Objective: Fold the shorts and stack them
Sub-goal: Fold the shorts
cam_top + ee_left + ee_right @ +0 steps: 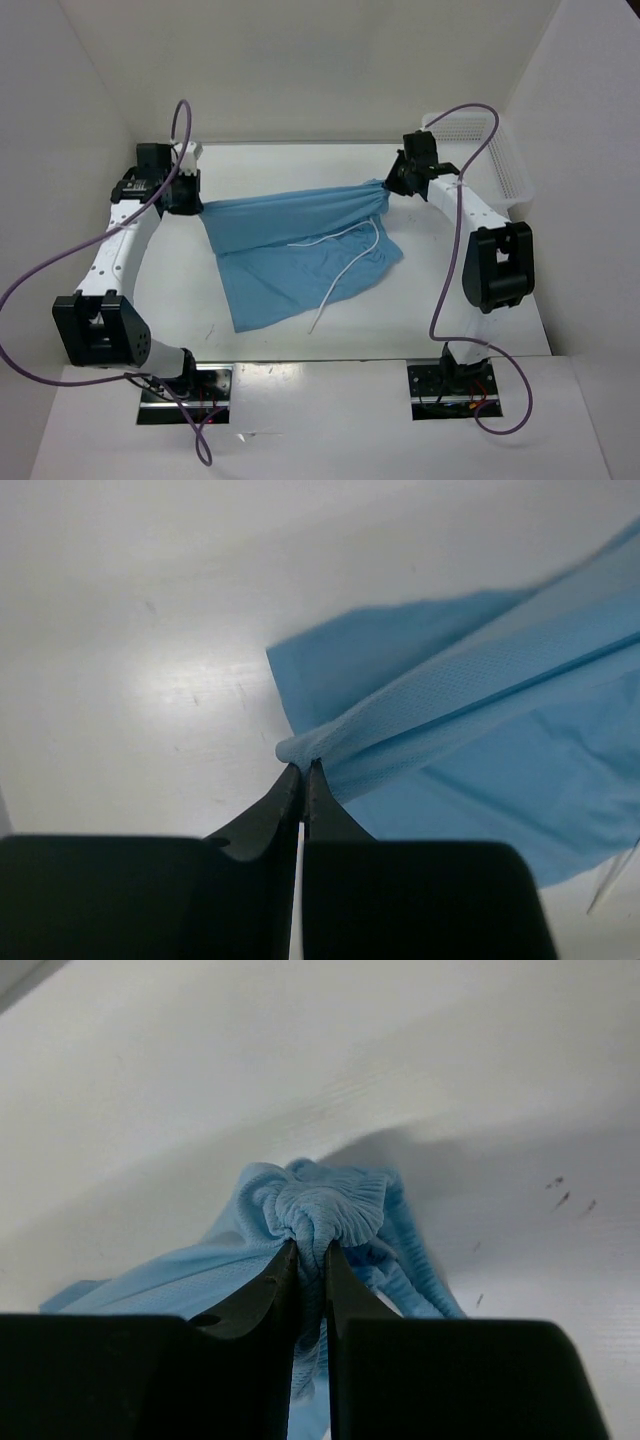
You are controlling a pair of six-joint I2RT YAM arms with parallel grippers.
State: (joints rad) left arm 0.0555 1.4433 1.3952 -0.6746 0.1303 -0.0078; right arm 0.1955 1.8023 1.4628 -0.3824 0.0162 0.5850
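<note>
Left claw (303,770) is pressed together on one corner of the light blue soft fabric shorts (290,250). The right claw (310,1245) pinches the bunched waistband end. The top edge is taut between them, and the rest drapes onto the white worktop (300,160). This looks like a fold under way. Next, both claws should lower evenly, keeping tension. The long axis runs left-right, with the legs pointing near-left.

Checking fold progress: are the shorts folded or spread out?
Partly folded: the left gripper and right gripper pinch opposite ends of the shorts, stretching them.
</note>
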